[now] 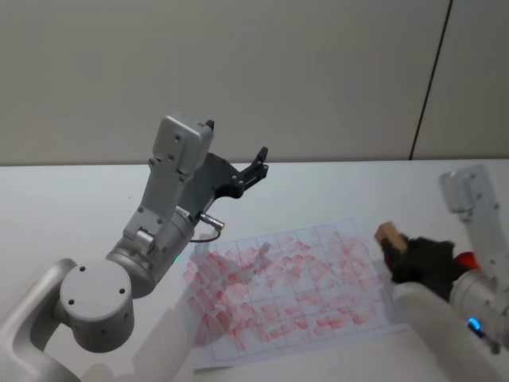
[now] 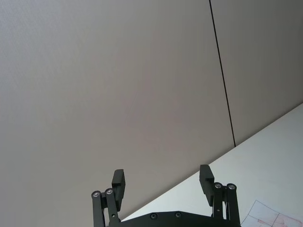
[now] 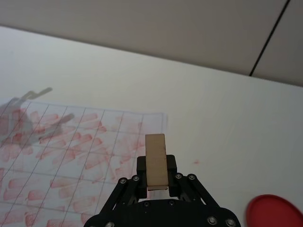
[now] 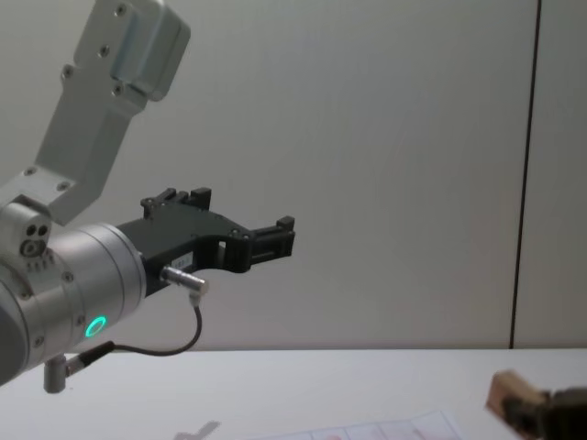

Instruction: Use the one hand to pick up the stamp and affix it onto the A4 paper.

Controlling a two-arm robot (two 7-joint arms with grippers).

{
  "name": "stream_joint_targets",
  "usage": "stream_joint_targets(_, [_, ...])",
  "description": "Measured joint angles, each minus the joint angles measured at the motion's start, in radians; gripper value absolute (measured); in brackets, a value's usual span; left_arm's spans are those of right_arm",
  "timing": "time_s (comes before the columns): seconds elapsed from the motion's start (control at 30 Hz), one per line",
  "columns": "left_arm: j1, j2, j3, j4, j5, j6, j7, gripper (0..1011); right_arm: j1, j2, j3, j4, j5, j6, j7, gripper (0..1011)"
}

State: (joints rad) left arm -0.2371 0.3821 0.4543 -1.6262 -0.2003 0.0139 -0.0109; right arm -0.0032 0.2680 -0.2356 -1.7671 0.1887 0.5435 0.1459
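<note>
The right gripper (image 3: 156, 182) is seen low at the right side of the white tabletop (image 1: 71, 191), black fingers clamped on the lower end of a tan wooden rectangular stamp block (image 3: 155, 161). The stamp is held upright-ish, its free end sticking out past the fingertips. In the head view the stamp (image 1: 388, 233) is held at the right edge of the thin white A4 paper (image 1: 334, 326) printed with a grey grid and covered in red stamp marks; whether it touches the sheet cannot be told. In the right wrist view the paper's far corner (image 3: 158, 117) is seen just beyond the stamp, with bare table past it up to the wall. A red round ink pad lid (image 3: 276, 212) lies on the table just beside the right gripper, off the paper.

The left gripper (image 1: 256, 166) is raised well above the table, arm bent, pointing toward the grey wall, fingers (image 2: 118, 182) spread apart and empty. It hangs over the paper's far-left corner, well apart from the stamp. The near edge of the paper (image 1: 238, 364) lies close to the robot.
</note>
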Motion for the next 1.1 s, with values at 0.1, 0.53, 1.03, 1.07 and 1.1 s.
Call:
stream_joint_targets(0.1, [0.0,0.0,0.0,0.0,0.0,0.0,0.0,1001,-0.001,0.008,0.018,-0.013,0.018,-0.01,-0.022,219])
stream_joint_targets(0.53, [0.0,0.0,0.0,0.0,0.0,0.0,0.0,1001,-0.031,0.047,0.087,-0.021,0.094,-0.012,-0.103,219])
stream_joint_targets(1.03, [0.0,0.0,0.0,0.0,0.0,0.0,0.0,1001,-0.065,0.076,0.135,0.01,0.139,-0.004,-0.148,219])
stream_joint_targets(1.07, [0.0,0.0,0.0,0.0,0.0,0.0,0.0,1001,-0.065,0.076,0.138,0.015,0.142,-0.004,-0.149,219])
stream_joint_targets(1.1, [0.0,0.0,0.0,0.0,0.0,0.0,0.0,1001,-0.065,0.077,0.139,0.017,0.143,-0.004,-0.15,219])
